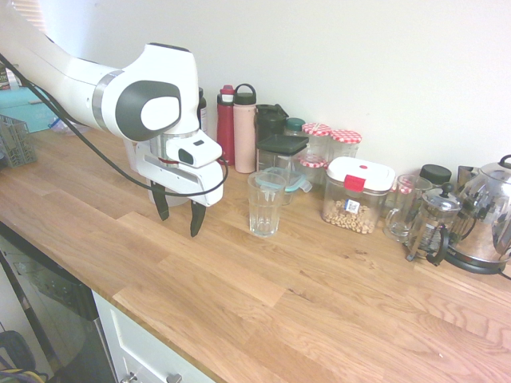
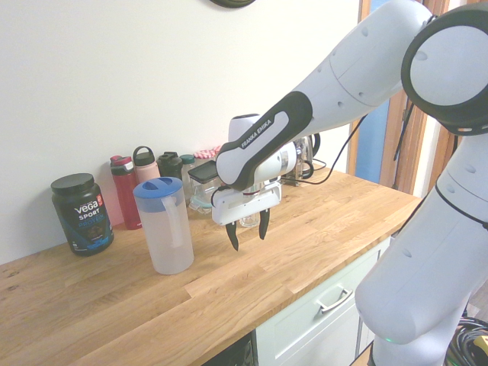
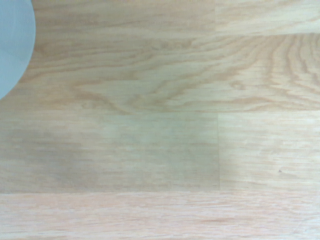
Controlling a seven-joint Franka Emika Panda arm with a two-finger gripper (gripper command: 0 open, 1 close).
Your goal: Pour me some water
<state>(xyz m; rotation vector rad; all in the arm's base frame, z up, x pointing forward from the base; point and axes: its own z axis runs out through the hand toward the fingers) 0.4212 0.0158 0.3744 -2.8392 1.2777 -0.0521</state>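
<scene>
A: Nearest on the wooden counter [image 1: 263, 311], what stands ready?

B: One gripper [image 2: 248, 232], pointing down, fingers spread and empty, hanging above bare wood between one pitcher [image 2: 164, 226] and one drinking glass [image 1: 265, 205].

A: How will the pitcher handle?

B: Judged from its frosted plastic wall and blue lid, it is stiff and smooth, probably slippery. Whether it holds water cannot be told; if full, it will be heavy. A handle shows below the lid, so that seems the place to grip.

A: And the glass?

B: Clear, upright, apparently empty, fragile; best left standing as the target.

A: Farther back?

B: One dark tub [image 2: 82, 213] beside the pitcher; two bottles [image 1: 236, 128], red and pink, by the wall; one kettle [image 1: 487, 219] at the far end.
</scene>
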